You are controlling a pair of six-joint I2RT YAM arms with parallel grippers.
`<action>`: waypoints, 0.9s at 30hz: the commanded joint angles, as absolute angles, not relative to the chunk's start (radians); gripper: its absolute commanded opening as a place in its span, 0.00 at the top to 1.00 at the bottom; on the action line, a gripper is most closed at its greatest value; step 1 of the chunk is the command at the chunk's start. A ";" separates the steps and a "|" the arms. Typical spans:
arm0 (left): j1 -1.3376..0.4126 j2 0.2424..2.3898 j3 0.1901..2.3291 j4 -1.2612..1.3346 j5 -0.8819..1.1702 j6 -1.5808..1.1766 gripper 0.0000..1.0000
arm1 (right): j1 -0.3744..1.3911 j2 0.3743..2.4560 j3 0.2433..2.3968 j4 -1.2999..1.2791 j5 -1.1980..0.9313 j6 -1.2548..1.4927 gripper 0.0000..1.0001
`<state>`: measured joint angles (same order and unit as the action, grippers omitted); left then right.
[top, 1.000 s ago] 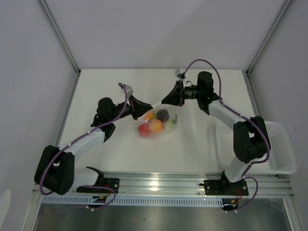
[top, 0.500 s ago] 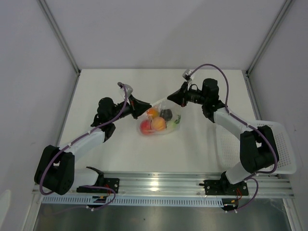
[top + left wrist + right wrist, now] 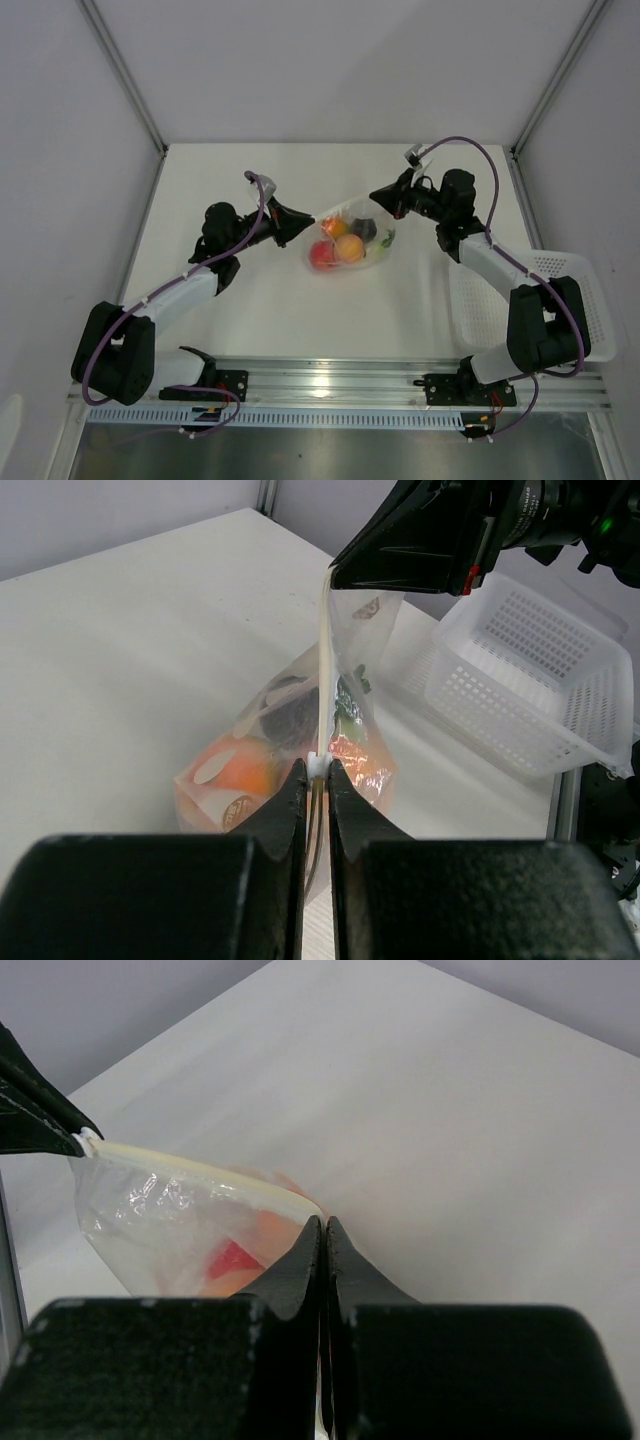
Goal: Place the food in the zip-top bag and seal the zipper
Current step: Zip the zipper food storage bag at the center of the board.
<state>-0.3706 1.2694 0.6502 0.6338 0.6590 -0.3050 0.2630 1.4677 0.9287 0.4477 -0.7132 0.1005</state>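
**Top external view: zip-top bag shifted right, mouth edge stretched taut**

At the near right corner of the table the white basket stands where it stood a second ago. The left arm has not moved. The left gripper has its jaws nearly together, nipping the left end of the zipper. In the left wrist view only that thin strip lies between the fingers.

The bag is now around the table's middle, further toward the right edge than a second ago. The food shows through the plastic: a red piece, an orange-peach one, a dark-purple one and some green.

Farthest back, the right gripper has drawn off to the right and slightly toward the far edge. This lengthens the stretch of zipper between the two grippers. Its jaws are pressed fully together on the zipper's right end, with no gap visible in the right wrist view.
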 commanded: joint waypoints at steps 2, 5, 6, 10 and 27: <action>-0.360 1.239 0.677 0.655 0.638 -0.275 0.99 | 0.226 1.433 0.919 0.522 -0.653 0.089 1.00; -0.359 1.233 0.664 0.655 0.611 -0.273 0.99 | 0.219 1.433 0.914 0.526 -0.652 0.090 1.00; -0.359 1.232 0.663 0.655 0.604 -0.273 0.99 | 0.216 1.433 0.911 0.526 -0.653 0.091 1.00; -0.353 1.224 0.650 0.666 0.592 -0.275 0.99 | 0.207 1.431 0.907 0.528 -0.647 0.094 1.00; -0.333 1.192 0.607 0.681 0.483 -0.284 0.99 | 0.198 1.439 0.899 0.531 -0.634 0.103 1.00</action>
